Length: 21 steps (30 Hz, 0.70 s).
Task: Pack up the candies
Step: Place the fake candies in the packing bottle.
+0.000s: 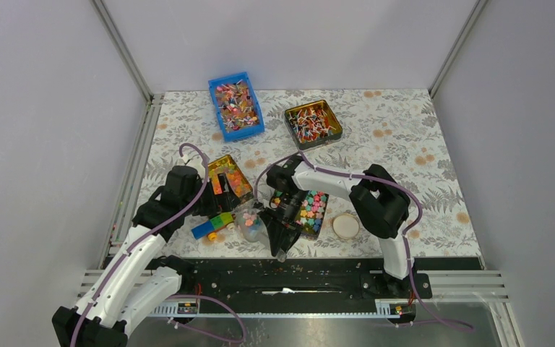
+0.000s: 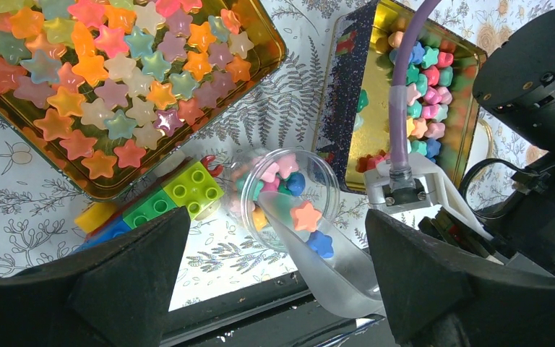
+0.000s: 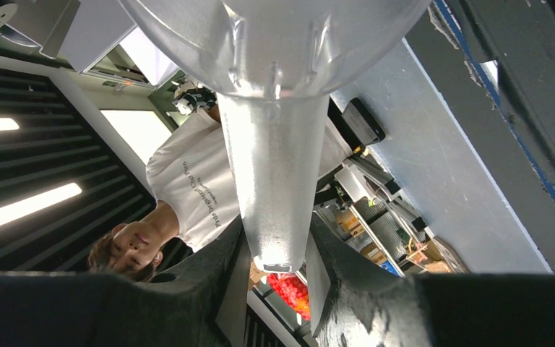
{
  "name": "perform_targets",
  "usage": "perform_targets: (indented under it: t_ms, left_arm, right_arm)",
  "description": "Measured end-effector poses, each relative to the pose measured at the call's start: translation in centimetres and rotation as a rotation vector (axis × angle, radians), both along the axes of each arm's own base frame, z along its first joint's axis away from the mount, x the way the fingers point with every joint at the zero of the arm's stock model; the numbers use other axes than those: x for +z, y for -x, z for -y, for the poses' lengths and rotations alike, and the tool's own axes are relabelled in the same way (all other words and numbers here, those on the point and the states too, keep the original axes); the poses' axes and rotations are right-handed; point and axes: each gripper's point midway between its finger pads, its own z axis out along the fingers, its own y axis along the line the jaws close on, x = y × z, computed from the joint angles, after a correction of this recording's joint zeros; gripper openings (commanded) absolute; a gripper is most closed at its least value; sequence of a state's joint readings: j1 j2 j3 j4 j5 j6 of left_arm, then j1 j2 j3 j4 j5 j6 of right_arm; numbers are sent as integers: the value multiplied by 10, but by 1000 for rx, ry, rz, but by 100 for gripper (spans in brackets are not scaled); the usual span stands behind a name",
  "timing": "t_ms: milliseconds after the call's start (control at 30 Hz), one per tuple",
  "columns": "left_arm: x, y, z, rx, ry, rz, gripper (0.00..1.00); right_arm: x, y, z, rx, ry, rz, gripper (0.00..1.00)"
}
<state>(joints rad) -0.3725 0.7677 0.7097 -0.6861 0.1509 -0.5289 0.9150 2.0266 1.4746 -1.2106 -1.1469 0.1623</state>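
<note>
- Right gripper (image 3: 274, 242): clenched on the handle of a clear scoop (image 2: 332, 278). The scoop's lip rests at the mouth of the jar (image 2: 330, 173) and carries two candies (image 2: 306, 215).
- Left gripper (image 2: 274, 246): fingers spread wide, grasping nothing, above the jar. The jar stands beside toy blocks (image 2: 166, 199) and holds only a handful of pieces.
- Candy tin (image 2: 340, 94): just beyond the jar, well stocked.
- Round lid (image 1: 345, 225): lies apart on the table.
- Progress, as judged: filling is at an early stage and capping is not yet done.
</note>
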Motion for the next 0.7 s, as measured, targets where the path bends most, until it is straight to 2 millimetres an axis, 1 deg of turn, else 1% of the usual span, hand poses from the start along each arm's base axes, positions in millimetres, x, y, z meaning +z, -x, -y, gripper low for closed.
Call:
perform_targets:
  t_ms: [167, 400, 700]
  left_arm:
    - [0, 0, 0, -2, 1, -1, 96]
    - [0, 0, 1, 0, 3, -4, 96]
    - [-1, -1, 1, 0, 3, -6, 96]
  right_arm:
    - [3, 1, -2, -22, -9, -20, 0]
    - [3, -2, -7, -48, 5, -22, 0]
    - [4, -2, -9, -68, 12, -28, 0]
